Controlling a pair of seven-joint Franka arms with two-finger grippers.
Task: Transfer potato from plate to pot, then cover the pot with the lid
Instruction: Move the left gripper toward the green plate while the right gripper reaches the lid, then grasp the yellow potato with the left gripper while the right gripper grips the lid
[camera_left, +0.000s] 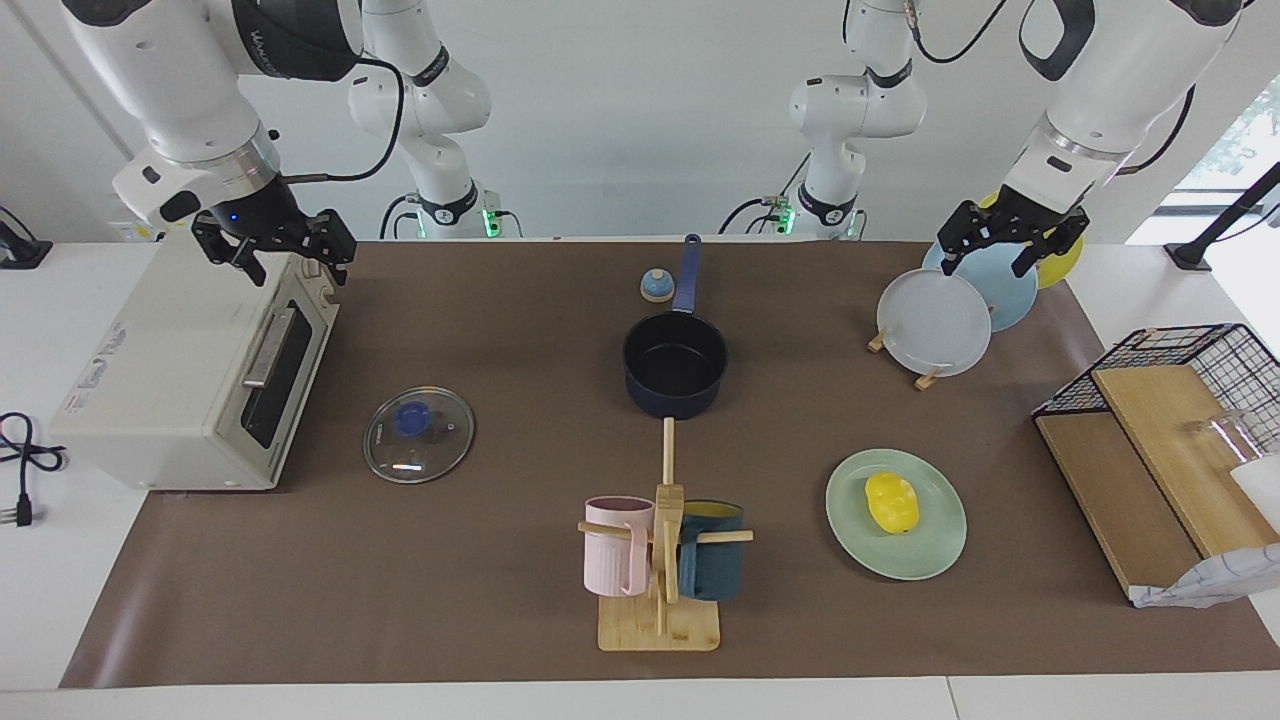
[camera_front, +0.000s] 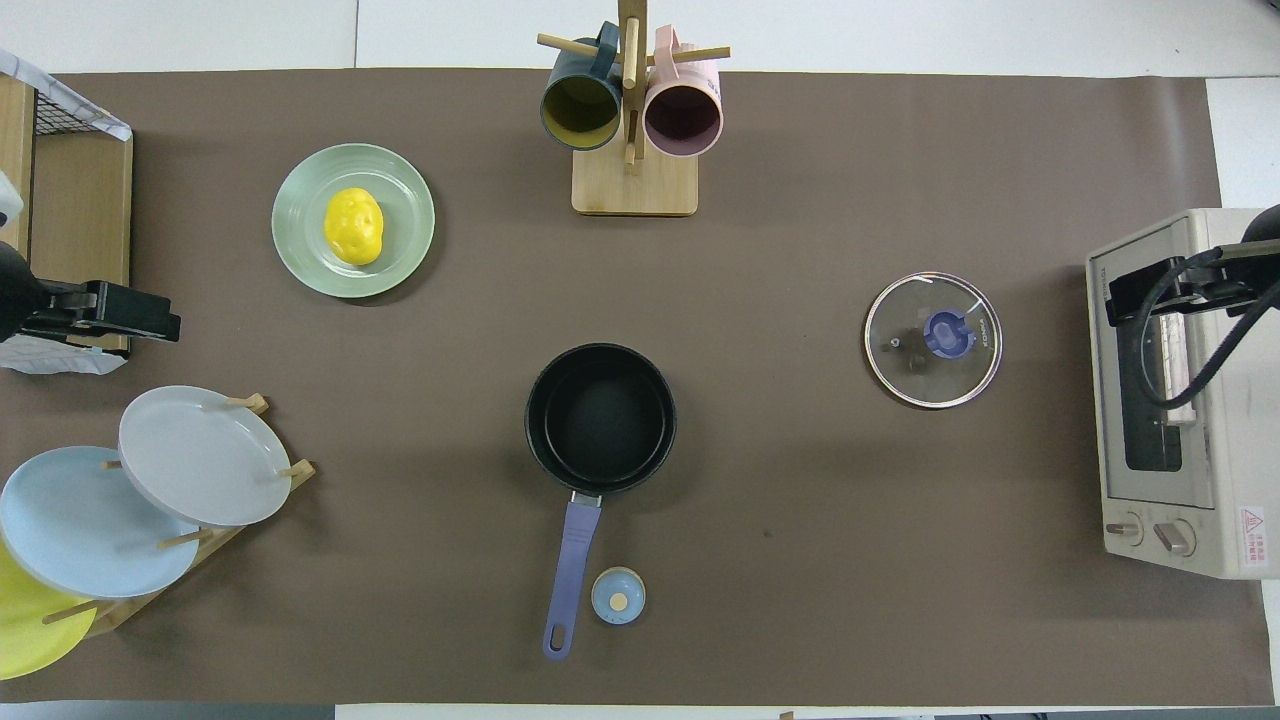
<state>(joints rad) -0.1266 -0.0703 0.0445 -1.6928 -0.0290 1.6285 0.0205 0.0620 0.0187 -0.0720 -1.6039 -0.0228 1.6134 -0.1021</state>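
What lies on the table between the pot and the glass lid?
Nothing: between the pot and the lid only bare brown table cover shows, seen plainly in the overhead view.

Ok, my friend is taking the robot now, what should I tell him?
Left gripper: open, holding nothing, up over the upright plates.
Right gripper: open, holding nothing, up over the toaster oven.
Potato sits on the green plate.
Pot has nothing in it, mid-table.
Lid lies flat on the mat beside the toaster oven.
Done: nothing.
Left: potato into pot, then lid on the pot.
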